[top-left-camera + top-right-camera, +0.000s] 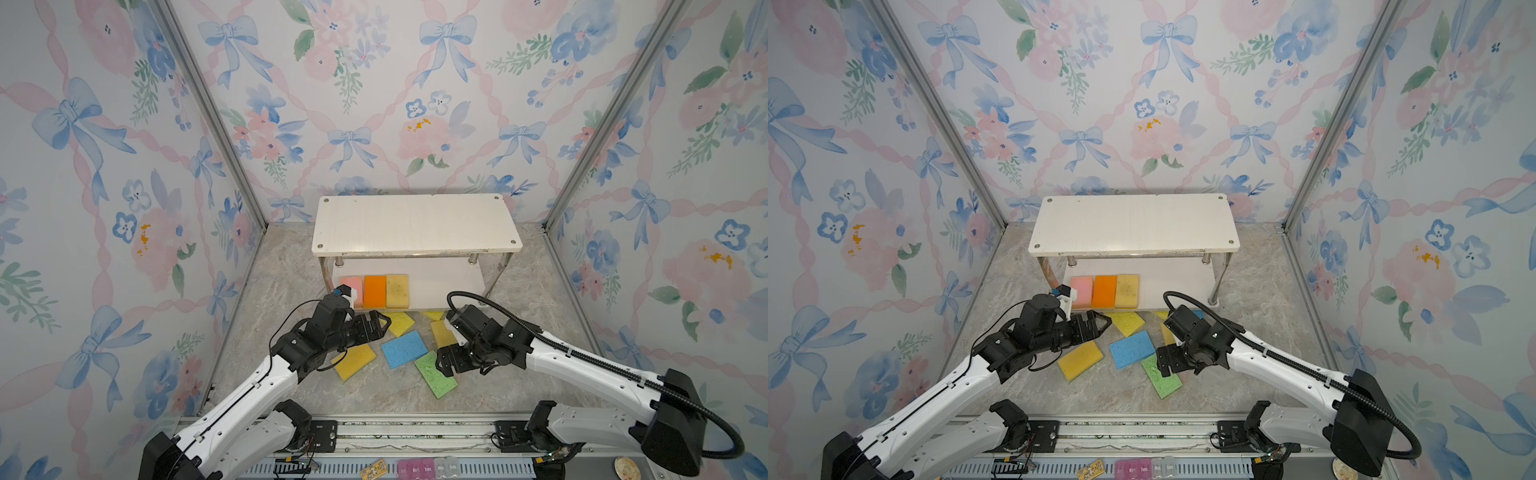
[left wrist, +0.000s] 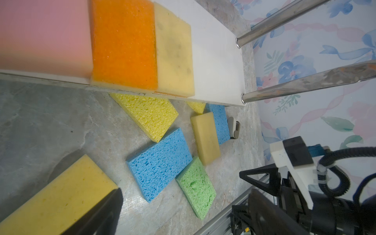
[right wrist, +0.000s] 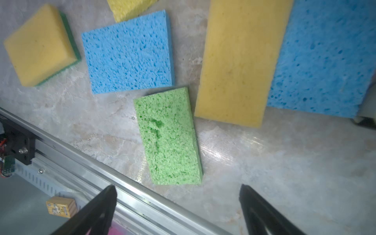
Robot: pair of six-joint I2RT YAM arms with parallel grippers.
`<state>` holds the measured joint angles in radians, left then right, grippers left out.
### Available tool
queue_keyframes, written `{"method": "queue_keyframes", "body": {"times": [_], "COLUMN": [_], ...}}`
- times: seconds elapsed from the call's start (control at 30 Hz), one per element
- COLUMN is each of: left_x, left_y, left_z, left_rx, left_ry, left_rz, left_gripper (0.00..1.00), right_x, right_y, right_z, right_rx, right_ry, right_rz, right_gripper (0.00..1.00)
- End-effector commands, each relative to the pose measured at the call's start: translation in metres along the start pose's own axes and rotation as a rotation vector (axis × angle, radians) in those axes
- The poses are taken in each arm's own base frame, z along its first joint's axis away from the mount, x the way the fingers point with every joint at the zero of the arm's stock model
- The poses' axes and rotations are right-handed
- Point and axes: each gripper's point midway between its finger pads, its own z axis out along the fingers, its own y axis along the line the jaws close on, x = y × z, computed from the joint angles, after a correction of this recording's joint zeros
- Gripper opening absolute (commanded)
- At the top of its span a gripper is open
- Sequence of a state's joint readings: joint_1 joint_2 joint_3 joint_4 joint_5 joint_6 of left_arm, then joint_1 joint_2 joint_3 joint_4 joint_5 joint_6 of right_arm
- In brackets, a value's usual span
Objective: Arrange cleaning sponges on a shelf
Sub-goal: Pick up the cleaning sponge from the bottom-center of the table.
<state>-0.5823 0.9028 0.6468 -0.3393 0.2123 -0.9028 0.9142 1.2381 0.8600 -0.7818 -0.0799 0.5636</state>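
**Cleaning sponges, mixed lot**

- On the shelf (image 1: 415, 224), lower board, left end: pink sponge (image 1: 351, 286), orange sponge (image 1: 374, 291) and pale mustard sponge (image 1: 397, 290). They lie flat, side by side and touching, flush with the board's front edge. The rest of that board and the whole top board are bare.
- Loose on the bench (image 1: 291, 299), in front of the shelf:
  - bright yellow sponge (image 1: 400, 323), close to the shelf's front edge
  - blue sponge (image 1: 404, 348) and green sponge (image 1: 434, 374), nearer the bench's front edge, corners almost touching
  - green-backed mustard sponge (image 1: 355, 360), towards the left
  - long mustard sponge (image 2: 205, 138), lying against a second blue sponge (image 2: 220, 122)
  - a yellow scrap (image 2: 196, 106), showing under the board's front edge
- Handling, as judged: light, soft and easily squashed, with an open-pored, grippy surface and nothing breakable. The green-backed piece is likely stiffer on its scouring face. Best taken across the short width, on the two long edges, with a gentle squeeze so the sponge does not bow.
- Left jaws: wide apart and empty, well above the bench beside the bright yellow sponge.
- Right jaws: wide apart and empty, above the green sponge's near end.
- Sundries: grey clip (image 2: 234, 127), beside the second blue sponge.
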Motion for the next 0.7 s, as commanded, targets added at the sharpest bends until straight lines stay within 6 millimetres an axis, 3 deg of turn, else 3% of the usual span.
{"method": "queue_keyframes", "body": {"times": [0.0,0.2,0.43,0.67], "left_x": [0.001,-0.003,-0.021,-0.023], "left_y": [0.004,0.006,0.012,0.014], "left_z": [0.005,0.005,-0.004,-0.004], "left_rx": [0.003,0.008,0.026,0.027], "left_ry": [-0.011,-0.018,-0.053,-0.051], "left_rz": [-0.032,-0.038,-0.062,-0.063], "left_gripper": [0.98,0.98,0.98,0.98], "right_x": [0.010,0.006,0.007,0.014], "right_y": [0.007,0.032,0.029,0.023], "right_z": [0.012,0.043,0.054,0.062], "right_rx": [0.048,0.073,0.155,0.171], "right_ry": [0.073,0.118,0.135,0.141], "right_rz": [-0.079,-0.165,-0.187,-0.160], "right_gripper": [0.97,0.97,0.97,0.99]}}
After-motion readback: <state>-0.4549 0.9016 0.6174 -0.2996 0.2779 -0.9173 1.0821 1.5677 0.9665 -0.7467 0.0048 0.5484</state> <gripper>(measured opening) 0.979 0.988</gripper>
